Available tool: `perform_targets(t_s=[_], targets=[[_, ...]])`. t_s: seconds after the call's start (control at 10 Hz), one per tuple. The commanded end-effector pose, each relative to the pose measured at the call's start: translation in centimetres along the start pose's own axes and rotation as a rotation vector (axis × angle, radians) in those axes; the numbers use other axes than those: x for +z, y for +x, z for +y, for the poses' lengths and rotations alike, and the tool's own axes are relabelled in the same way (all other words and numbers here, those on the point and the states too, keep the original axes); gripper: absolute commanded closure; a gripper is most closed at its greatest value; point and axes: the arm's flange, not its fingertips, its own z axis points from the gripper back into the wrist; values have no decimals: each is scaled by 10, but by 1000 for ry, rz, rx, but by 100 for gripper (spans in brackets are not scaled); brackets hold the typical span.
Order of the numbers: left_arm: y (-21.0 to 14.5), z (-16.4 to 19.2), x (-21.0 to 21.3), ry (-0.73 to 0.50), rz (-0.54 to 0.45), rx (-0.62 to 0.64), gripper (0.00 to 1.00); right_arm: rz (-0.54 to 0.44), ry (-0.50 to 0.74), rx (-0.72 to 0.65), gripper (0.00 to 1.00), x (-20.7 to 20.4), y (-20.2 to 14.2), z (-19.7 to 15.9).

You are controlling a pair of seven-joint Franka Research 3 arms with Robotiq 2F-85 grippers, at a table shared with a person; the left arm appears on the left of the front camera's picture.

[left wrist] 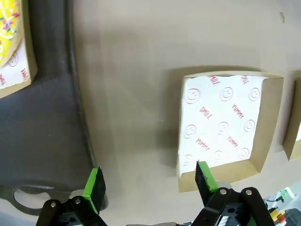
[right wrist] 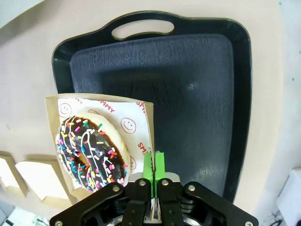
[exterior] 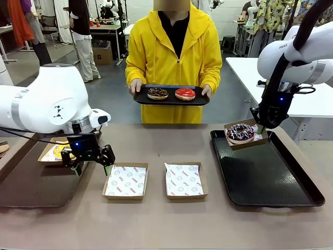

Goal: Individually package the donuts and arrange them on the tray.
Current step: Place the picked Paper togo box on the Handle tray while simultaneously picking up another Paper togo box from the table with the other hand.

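Right claw (right wrist: 153,165) on box (right wrist: 149,123), donut (right wrist: 89,150) inside

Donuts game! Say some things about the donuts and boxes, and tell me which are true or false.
The person's tray carries two donuts. True.
The right end effector is open. False: it is shut on the box holding the sprinkled donut.
The left end effector holds a donut. False: it is open and empty.
The two middle boxes are empty. True.
The yellow donut lies bare on the table. False: it sits in another box.
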Motion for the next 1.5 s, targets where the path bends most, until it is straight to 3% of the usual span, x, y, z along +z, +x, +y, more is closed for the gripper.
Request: perform_targets(t_s=[0.0,0.3,0.4,1.4], targets=[[3,-20,0,26,-35,5,0,-1,0,0,98,3,-2,0],[-1,-33,-2,11,-54,-7,0,-1,0,0,98,3,-2,0],[-3,-25,1,-3,-17,-24,0,-1,0,0,98,3,-2,0],[1,-21,-3,-23,-4,-16,0,-1,-7,22,98,-3,4,2]])
